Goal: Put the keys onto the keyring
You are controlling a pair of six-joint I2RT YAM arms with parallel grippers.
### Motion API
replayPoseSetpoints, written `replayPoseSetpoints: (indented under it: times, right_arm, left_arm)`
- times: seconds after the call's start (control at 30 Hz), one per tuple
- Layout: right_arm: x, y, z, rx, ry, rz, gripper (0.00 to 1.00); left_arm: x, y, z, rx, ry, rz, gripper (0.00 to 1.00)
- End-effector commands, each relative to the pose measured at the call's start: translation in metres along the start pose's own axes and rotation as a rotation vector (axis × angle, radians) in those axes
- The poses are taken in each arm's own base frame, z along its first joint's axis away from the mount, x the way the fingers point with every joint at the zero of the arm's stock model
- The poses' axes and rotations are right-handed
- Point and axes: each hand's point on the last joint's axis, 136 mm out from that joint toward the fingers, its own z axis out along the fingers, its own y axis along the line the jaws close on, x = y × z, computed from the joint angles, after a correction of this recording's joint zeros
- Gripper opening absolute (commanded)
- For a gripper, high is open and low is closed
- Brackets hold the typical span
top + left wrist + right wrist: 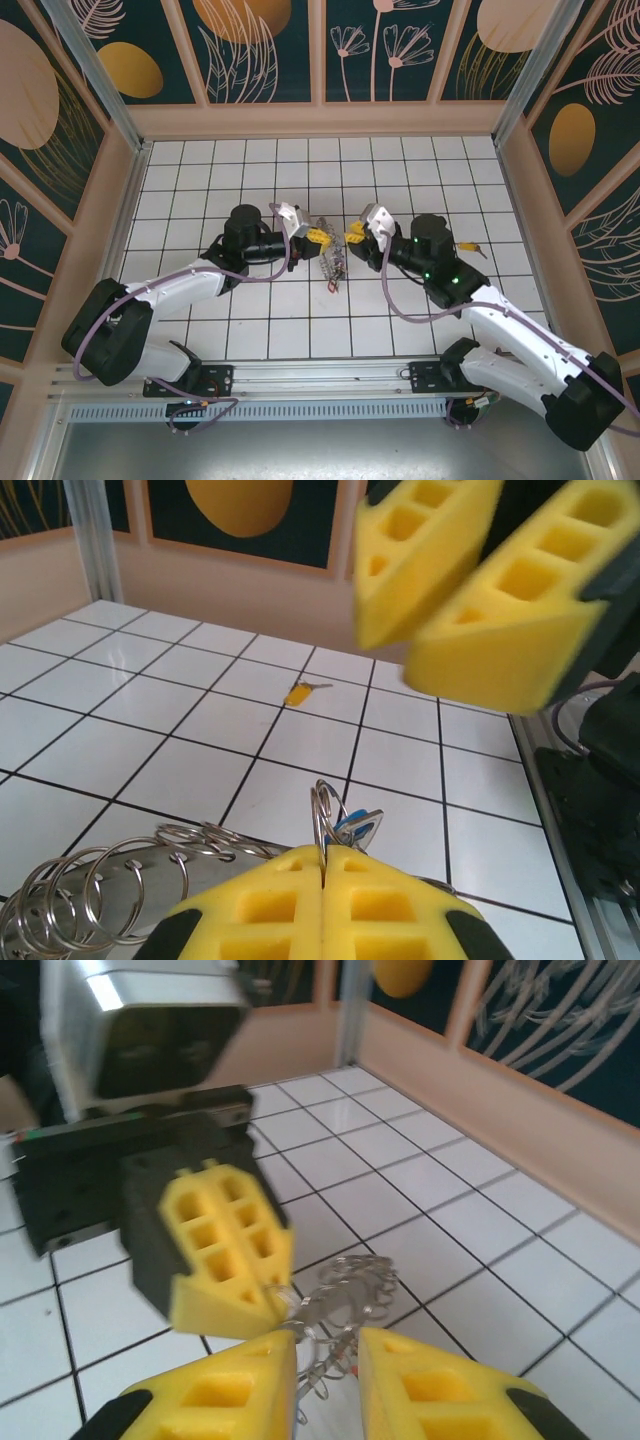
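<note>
Midway over floral-walled white tiles point(250, 320), left gripper point(317, 237) pinches keyring point(320, 815); right gripper point(327, 1355) stands ajar

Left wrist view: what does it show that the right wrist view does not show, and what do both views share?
Left wrist view: a yellow-tagged key lying alone on a far tile, and a blue-tagged key on the metal ring pinched in the shut left claw. Right wrist view: the open right claw from behind, and a grey box on the left arm. Both: the bunch of rings and the white tiled floor.
</note>
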Motion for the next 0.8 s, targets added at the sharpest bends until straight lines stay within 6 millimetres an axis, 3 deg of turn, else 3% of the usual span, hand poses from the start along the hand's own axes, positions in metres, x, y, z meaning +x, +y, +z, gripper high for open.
replayPoseSetpoints:
  times: [0.0, 0.33, 0.77]
  right_arm:
    - [-0.003, 0.019, 0.0, -0.114, -0.035, -0.192, 0.25]
    - [-0.002, 0.014, 0.02, -0.153, 0.03, -0.238, 0.23]
    - [0.02, 0.008, 0.028, -0.139, 0.11, -0.248, 0.18]
  left_arm:
    - [-0.022, -0.012, 0.002, 0.077, -0.028, 0.088, 0.0]
    - [-0.021, -0.017, 0.002, 0.103, -0.009, 0.089, 0.0]
    - [-0.022, -0.019, 0.001, 0.11, -0.01, 0.094, 0.0]
